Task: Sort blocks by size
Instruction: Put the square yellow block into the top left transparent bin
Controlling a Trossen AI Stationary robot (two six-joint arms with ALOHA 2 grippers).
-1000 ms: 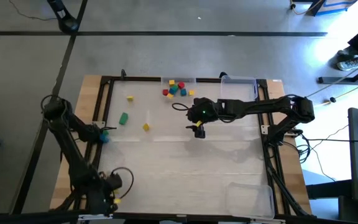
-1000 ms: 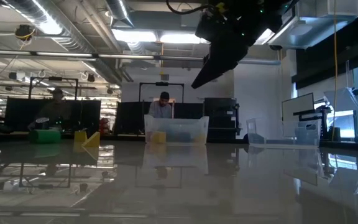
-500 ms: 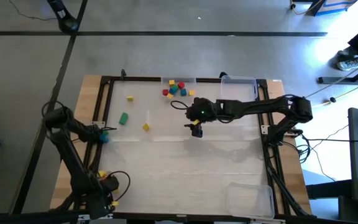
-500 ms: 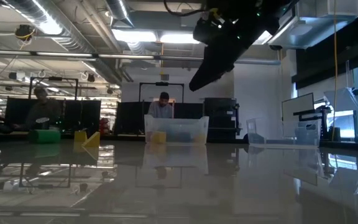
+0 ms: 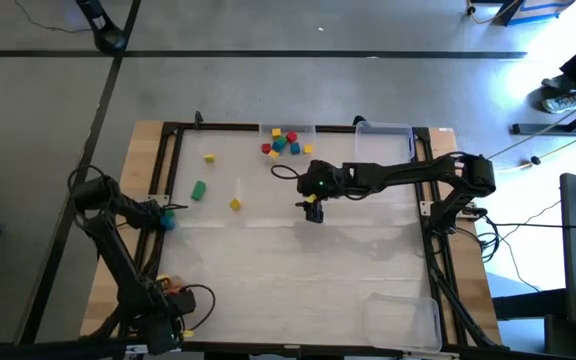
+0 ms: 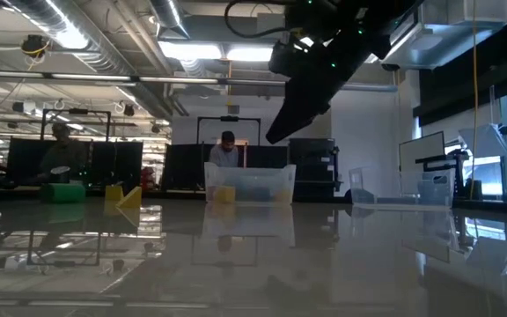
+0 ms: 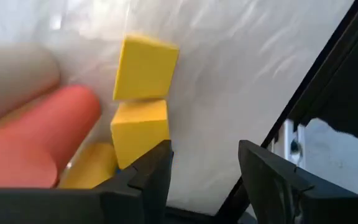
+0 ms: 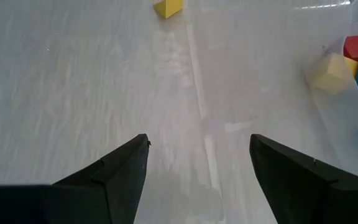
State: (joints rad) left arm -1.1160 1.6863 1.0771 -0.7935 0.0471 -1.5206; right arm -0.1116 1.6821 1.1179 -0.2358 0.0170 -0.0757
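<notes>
Sorting was judged partly done: small coloured blocks (image 5: 286, 142) sat in the clear plastic tray (image 5: 287, 130), three strays lay left of it, the right gripper (image 5: 313, 211) hovered open and empty below it, left gripper (image 7: 202, 171) part-open beside yellow cubes (image 7: 143, 93).

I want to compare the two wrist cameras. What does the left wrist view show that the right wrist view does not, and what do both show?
Only the left wrist view: two yellow cubes stacked close together, an orange cylinder and a tan cylinder beside them, all near the left gripper.

Only the right wrist view: one yellow block lying alone, and a clear tray holding red, blue and yellowish blocks.

Both: open dark fingers over the white table surface.
</notes>
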